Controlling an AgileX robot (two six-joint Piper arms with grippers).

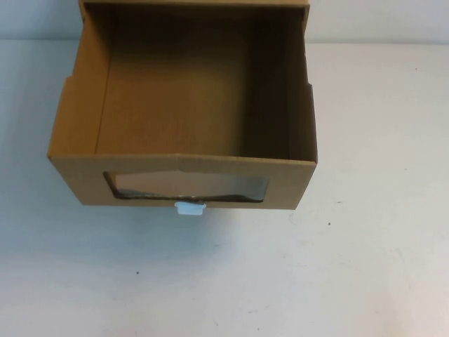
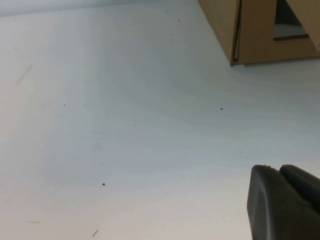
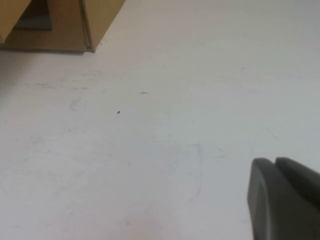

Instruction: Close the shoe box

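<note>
The shoe box is a brown cardboard drawer pulled out toward me, its empty inside showing from above. Its front panel has a clear window with a small white pull tab below it. Neither arm shows in the high view. In the left wrist view my left gripper hangs over bare table, its dark fingers pressed together and holding nothing, with a corner of the box well away. My right gripper is likewise shut and empty, far from the other front corner of the box.
The box stands on a white table with a few small dark specks. The outer sleeve of the box runs off the far edge of the high view. Bare table lies in front of the box and to both sides.
</note>
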